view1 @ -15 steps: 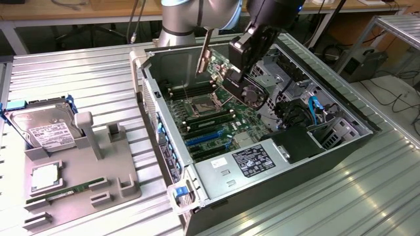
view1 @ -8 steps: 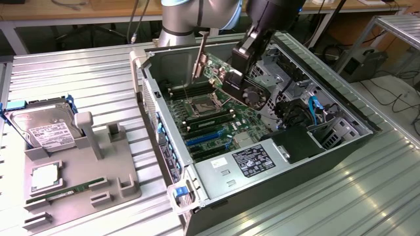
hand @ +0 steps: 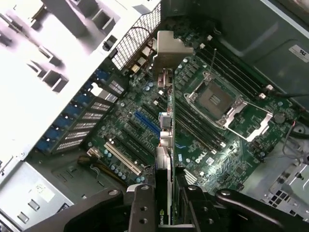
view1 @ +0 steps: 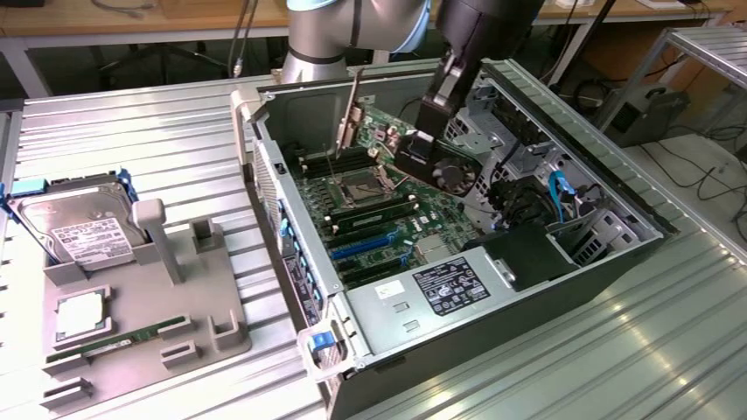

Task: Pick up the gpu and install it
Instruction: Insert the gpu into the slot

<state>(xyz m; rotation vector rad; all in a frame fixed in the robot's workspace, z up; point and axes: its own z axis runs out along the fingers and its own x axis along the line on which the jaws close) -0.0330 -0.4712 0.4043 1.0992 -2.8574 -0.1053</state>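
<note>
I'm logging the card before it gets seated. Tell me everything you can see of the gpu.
The gpu is a thin dark circuit card with a round black fan on one face and a long silvery-beige metal bracket at one end. It hangs on edge inside the open computer case, over the green motherboard, apparently not yet seated. The end effector is clamped on its upper edge; nothing else visibly touches it.

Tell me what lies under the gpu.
Under the gpu, held by the gripper: the motherboard, its blue slot and processor socket. The board strip directly behind the card's edge is hidden.
</note>
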